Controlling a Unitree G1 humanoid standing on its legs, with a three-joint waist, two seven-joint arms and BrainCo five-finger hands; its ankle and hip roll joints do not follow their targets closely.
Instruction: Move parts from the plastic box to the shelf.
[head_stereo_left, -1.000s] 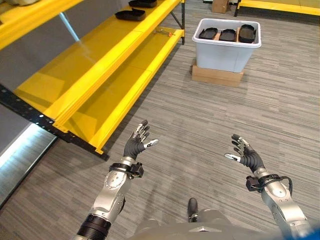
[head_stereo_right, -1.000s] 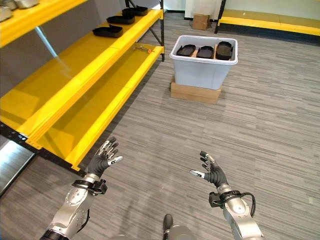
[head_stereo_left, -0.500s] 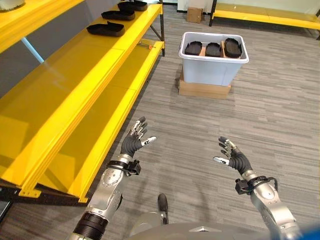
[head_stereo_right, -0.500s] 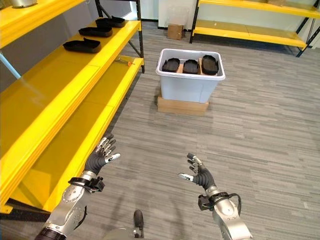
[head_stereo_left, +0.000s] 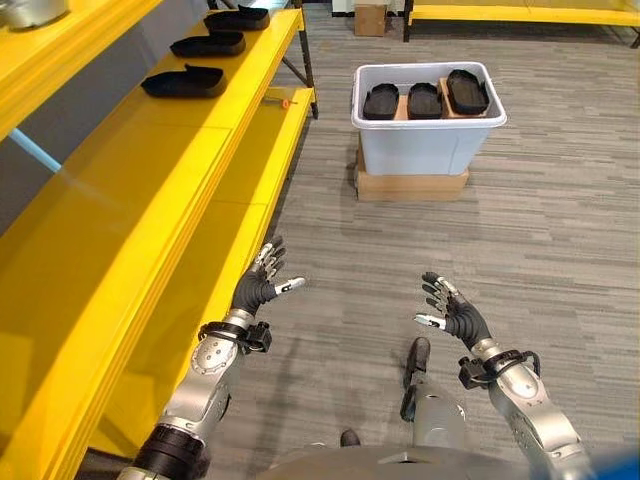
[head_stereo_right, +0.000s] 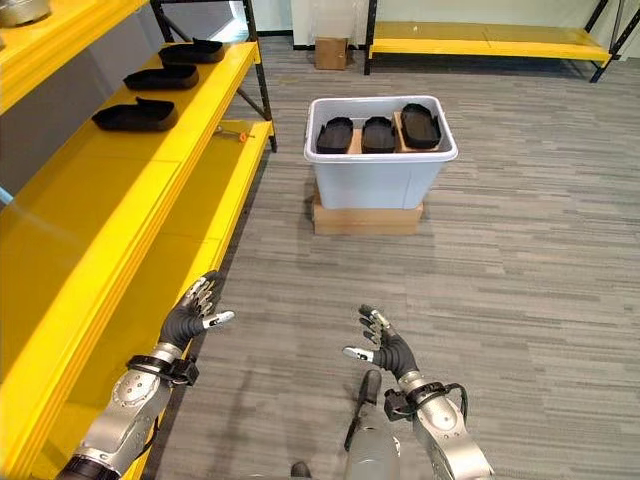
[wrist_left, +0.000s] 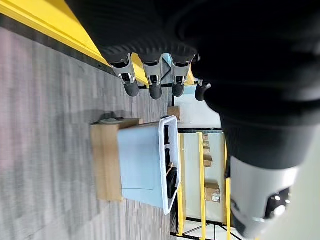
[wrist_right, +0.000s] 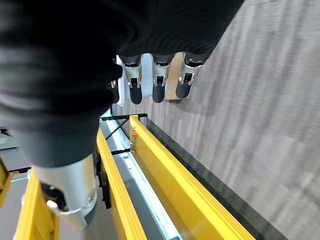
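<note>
Plastic box (head_stereo_left: 428, 140): smooth pale grey plastic with a faint sheen, seated on a matt brown cardboard carton (head_stereo_left: 411, 186); the parts (head_stereo_left: 425, 100) inside it look like matt black moulded plastic, as do those on the shelf (head_stereo_left: 184, 82). Shelf (head_stereo_left: 150, 190): glossy yellow painted metal that throws back light, on dark metal uprights. Floor (head_stereo_left: 560, 230): matt grey carpet with a rough streaked weave; both the left robot hand (head_stereo_left: 258, 288) and right robot hand (head_stereo_left: 452, 314) show brushed silver metal with dark matt ribbed covers.

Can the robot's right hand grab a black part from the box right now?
Probably not yet. The right hand hangs open over bare floor, and the box sits well ahead, though nothing blocks the way.
</note>
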